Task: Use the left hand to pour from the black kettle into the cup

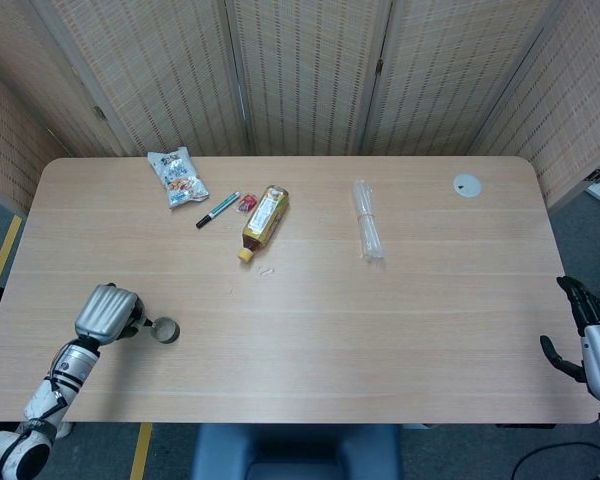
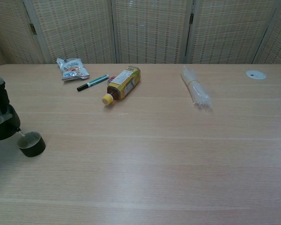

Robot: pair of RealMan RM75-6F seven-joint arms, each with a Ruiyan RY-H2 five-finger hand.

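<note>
Left hand grips black kettle, spout w/ tip over cup rim (right hand idle, fingers apart).

On the table, take the bottle as the landmark: it lies on its side toward the far edge. The marker lies just left of it, and the snack bag further left and behind. The clear bundle lies right of the bottle, well apart. The cup stands near the front left, the kettle just left of it.
</note>
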